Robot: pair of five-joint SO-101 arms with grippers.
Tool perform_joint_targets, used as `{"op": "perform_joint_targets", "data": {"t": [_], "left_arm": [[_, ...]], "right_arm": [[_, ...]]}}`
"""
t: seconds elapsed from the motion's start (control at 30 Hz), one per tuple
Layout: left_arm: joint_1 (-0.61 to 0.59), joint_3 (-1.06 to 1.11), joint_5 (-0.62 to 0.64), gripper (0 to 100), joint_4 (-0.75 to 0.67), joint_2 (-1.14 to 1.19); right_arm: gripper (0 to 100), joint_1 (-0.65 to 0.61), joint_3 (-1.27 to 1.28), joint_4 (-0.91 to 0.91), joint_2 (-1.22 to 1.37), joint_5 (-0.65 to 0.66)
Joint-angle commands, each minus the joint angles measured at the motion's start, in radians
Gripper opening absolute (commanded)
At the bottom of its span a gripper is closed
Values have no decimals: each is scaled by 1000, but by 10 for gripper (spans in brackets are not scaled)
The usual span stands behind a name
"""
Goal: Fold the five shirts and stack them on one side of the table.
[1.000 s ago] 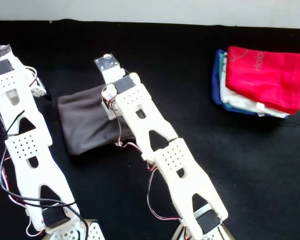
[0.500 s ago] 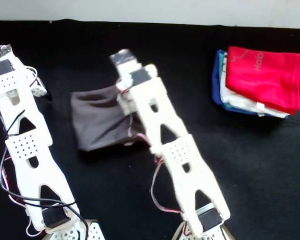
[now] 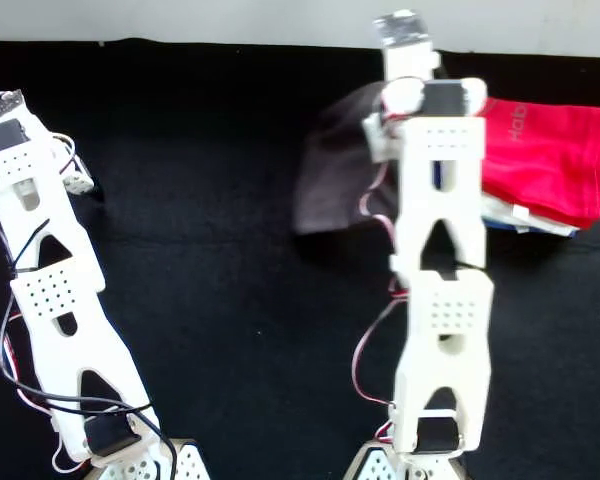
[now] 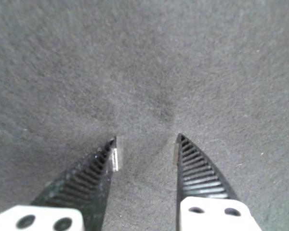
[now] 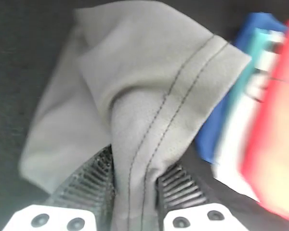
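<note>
While right gripper (image 5: 135, 166) clamps grey shirt (image 5: 135, 72) just beside red-topped stack (image 3: 545, 160), left gripper (image 4: 147, 139) gapes over black table (image 4: 135, 57).

The right arm (image 3: 440, 200) stretches straight up the black table (image 3: 230, 340), its far end over the left edge of a stack of folded shirts (image 3: 520, 212) topped by a red shirt (image 3: 545, 160). A bunched grey shirt (image 3: 330, 180) hangs at that end, beside the stack; the arm hides whether they touch. The left arm (image 3: 42, 250) lies along the table's left side, well apart.

Grey shirt (image 3: 325, 175), bunched and hanging — just beside red-topped shirt stack (image 3: 545, 165)
</note>
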Motion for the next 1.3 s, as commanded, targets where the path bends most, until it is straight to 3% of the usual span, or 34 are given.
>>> {"op": "perform_joint_targets", "data": {"t": [0.0,0.27,0.6,0.8,1.27], "left_arm": [[5,-2,9,184,-11,-10],[36,28,9,184,-11,-10],[35,28,9,184,-11,-10],[35,28,9,184,-11,-10],[35,35,9,184,-21,-10]], "right_arm": [[6,110,54,2,-97,64],[6,262,185,-93,22,83],[6,228,71,-65,216,83],[6,191,-173,10,119,81],[6,160,-177,4,-298,94]]}}
